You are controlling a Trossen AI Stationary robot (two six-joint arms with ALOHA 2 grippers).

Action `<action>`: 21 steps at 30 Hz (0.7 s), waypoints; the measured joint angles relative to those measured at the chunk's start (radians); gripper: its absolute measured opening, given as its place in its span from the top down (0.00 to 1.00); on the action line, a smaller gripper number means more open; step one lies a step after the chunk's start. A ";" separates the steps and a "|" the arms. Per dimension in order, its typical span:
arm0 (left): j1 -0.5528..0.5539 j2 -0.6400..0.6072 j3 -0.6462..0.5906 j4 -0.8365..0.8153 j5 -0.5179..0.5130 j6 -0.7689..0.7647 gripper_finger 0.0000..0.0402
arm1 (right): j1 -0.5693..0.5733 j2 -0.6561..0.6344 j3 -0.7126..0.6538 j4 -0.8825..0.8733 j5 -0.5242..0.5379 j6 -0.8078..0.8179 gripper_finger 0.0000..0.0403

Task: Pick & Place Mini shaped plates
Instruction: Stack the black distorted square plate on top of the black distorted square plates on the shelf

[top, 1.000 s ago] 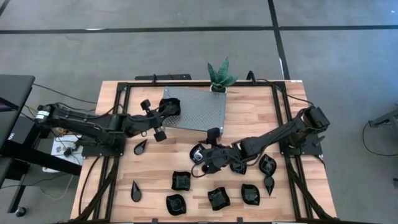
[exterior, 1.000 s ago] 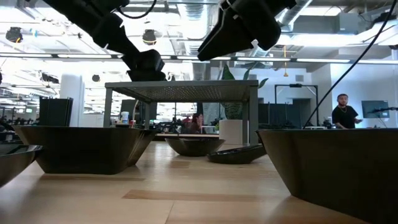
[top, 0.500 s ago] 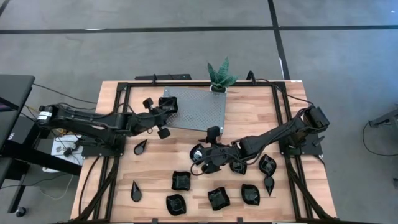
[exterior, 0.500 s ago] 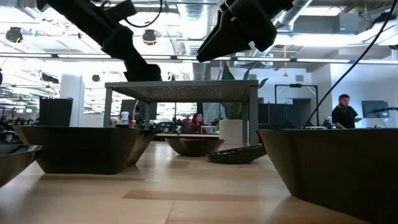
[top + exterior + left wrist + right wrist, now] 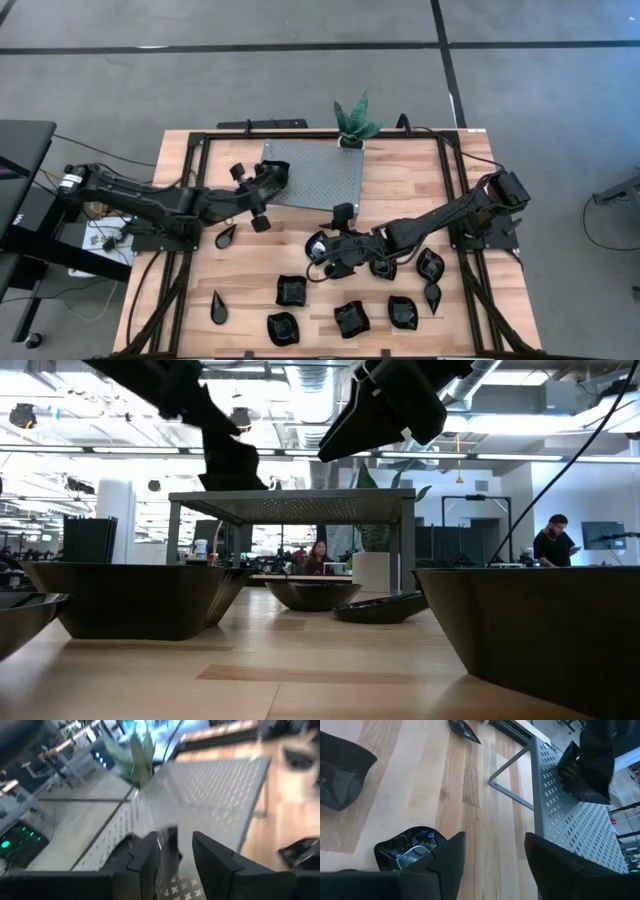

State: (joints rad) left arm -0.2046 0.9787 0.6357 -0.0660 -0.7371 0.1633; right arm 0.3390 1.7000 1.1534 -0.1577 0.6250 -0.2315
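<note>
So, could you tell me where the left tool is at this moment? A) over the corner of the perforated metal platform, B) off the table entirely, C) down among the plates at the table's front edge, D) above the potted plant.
A: in the high view the left tool sits at the corner of the perforated metal platform, well away from the potted plant.

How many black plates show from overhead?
11 plates: one on the metal platform by the left gripper, two teardrops at left, four along the front, three at right, one beside the right gripper. The right arm may hide more.
</note>
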 joint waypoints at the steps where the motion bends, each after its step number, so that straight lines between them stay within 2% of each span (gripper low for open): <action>1: -0.013 -0.018 0.000 -0.001 -0.008 0.008 0.69 | 0.000 0.000 0.000 0.000 0.000 0.006 0.51; 8: -0.034 -0.060 0.000 0.000 -0.018 0.016 0.69 | -0.001 0.000 0.000 0.002 -0.050 0.023 0.51; 21: 0.038 0.067 -0.026 0.050 -0.018 0.016 0.71 | -0.007 0.000 0.000 0.013 -0.056 0.015 0.51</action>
State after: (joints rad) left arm -0.1669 1.0455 0.6098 -0.0159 -0.7553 0.1795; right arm 0.3325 1.6997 1.1534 -0.1448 0.5690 -0.2169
